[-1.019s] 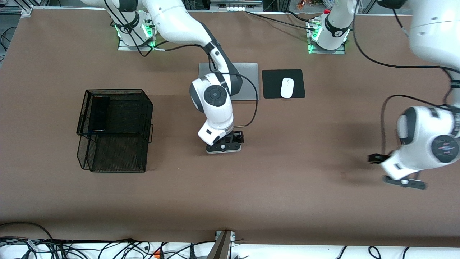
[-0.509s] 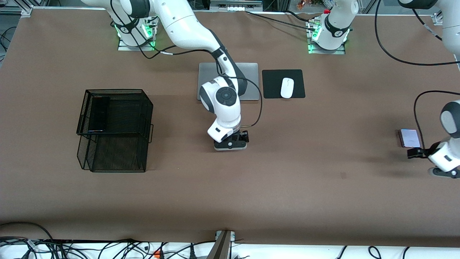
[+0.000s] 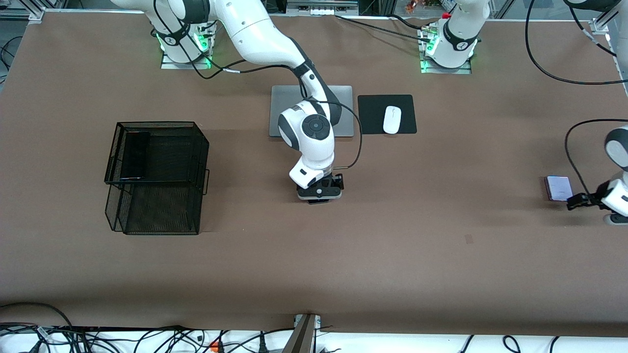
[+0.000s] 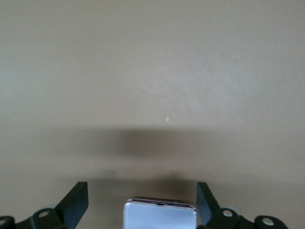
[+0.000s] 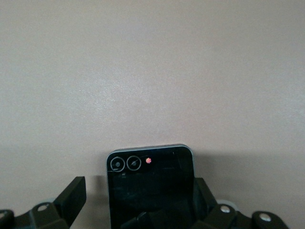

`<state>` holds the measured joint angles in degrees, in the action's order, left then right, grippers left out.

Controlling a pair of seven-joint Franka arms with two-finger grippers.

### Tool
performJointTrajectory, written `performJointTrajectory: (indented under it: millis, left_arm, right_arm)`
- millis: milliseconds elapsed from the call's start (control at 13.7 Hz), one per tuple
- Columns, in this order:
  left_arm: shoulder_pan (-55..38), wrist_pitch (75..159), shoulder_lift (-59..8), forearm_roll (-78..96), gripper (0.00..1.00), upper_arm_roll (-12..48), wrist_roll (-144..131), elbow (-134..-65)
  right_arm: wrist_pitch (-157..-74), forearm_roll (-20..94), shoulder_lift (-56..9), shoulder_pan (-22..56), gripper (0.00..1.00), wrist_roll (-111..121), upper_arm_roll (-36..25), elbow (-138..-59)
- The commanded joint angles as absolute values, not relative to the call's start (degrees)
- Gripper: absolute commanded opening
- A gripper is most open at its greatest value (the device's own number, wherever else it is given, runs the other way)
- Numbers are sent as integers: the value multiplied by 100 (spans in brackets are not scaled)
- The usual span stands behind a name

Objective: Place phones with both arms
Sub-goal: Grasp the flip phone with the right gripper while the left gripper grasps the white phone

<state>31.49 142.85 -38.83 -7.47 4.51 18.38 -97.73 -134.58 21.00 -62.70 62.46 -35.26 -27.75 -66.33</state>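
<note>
The brown table (image 3: 441,274) carries everything. The right arm (image 3: 265,39) is extended from its base at the table's edge farthest from the front camera, bent down at the wrist toward the middle of the table. The left arm (image 3: 617,162) is seen only in part at its end of the table, its wrist turned inward over the surface. A black wire basket (image 3: 157,176) of two tiers is set toward the right arm's end, and a long black phone (image 3: 135,155) is laid in its upper tier. A grey laptop (image 3: 343,105) is lying closed near the bases, with a black mouse pad (image 3: 373,115) beside it and a white mouse (image 3: 391,119) on that.

The right gripper (image 3: 319,195) is lowered close over the table's middle; its fingers (image 5: 71,193) are spread on either side of a small black phone (image 5: 151,186), one right up against its side. The left gripper (image 3: 579,201) is held low near the left arm's edge of the table, fingers (image 4: 76,202) spread wide, with a small lavender phone (image 3: 558,188) lying flat between them, one finger close against its side.
</note>
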Motion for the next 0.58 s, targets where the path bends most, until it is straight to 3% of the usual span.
performJointTrajectory:
  millis: [0, 509]
  left_arm:
    - [3190, 14563, -3709, -492, 100, 527, 1706, -10265]
    - [3305, 14854, -3709, -536, 100, 519, 1802, -10591]
  right_arm:
    - [-13438, 1820, -6267, 6328, 100, -3612, -2821, -6732]
    - [-13430, 1547, -6267, 6328, 100, -3595, -2813, -6750]
